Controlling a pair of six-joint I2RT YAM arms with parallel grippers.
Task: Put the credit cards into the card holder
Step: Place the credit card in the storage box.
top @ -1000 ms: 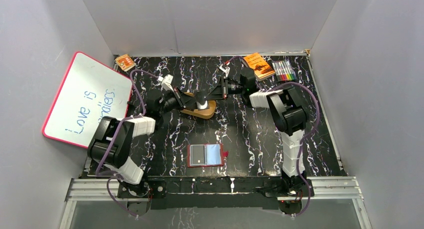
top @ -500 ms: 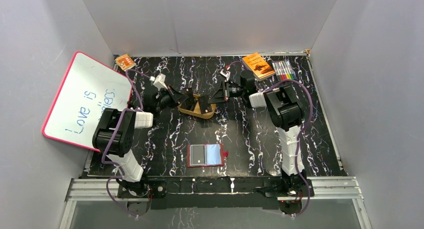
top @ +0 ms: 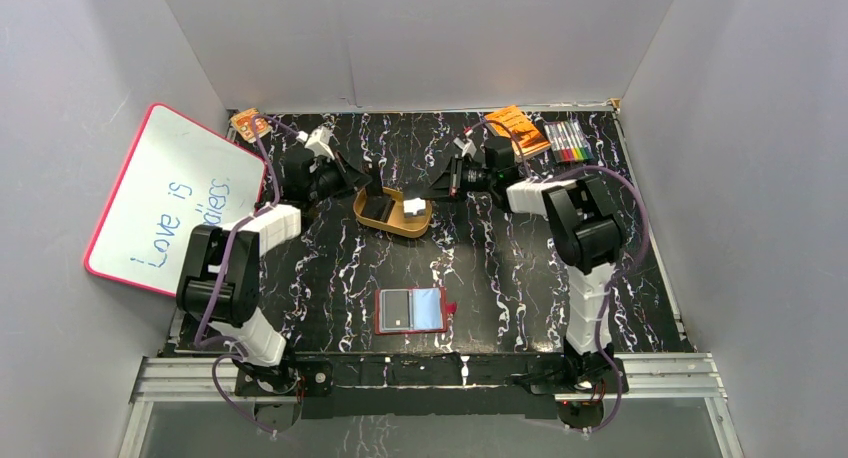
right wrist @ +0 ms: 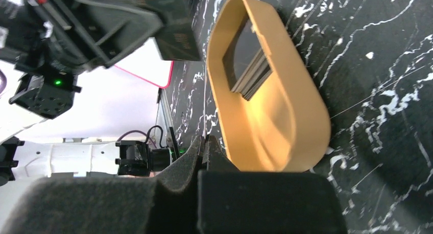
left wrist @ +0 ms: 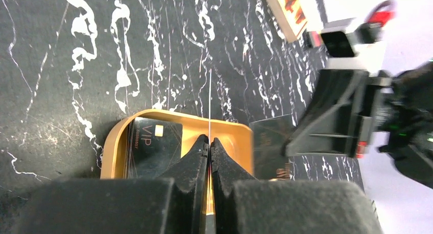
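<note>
Whiteboard [top: 170,203]: at 9 o'clock in your top view, tilted against the left wall, pink-edged, with blue handwriting on it.
Left gripper [left wrist: 209,144]: toward 10 o'clock from table centre, at the far-left side of the dish [right wrist: 286,121]. Its jaws are pinched narrow on one held card [right wrist: 178,37].
Held card: black, gripped by one end and held upright by the dish rim. Your left wrist view shows it only as a thin line running out from the fingertips.
Dish: tan oval, just off table centre toward 10 o'clock, between your two grippers.
Credit cards [left wrist: 153,147]: a small black stack lying in the dish's 9 o'clock end, with VIP on the top face.
Card holder [top: 428,308]: red, open flat at 6 o'clock near the arm bases, well apart from the dish. Its left half is dark and its right half pale blue.
Right gripper [right wrist: 202,144]: at the dish's 3 o'clock end, jaws pressed narrow on a second card [left wrist: 268,144].
Second card: black with gold print, face-on in your left wrist view, just beside the dish rim.
Booklet [top: 518,131]: orange, at 1 o'clock by the back wall.
Markers [top: 567,140]: a coloured row just at the booklet's 3 o'clock side.
</note>
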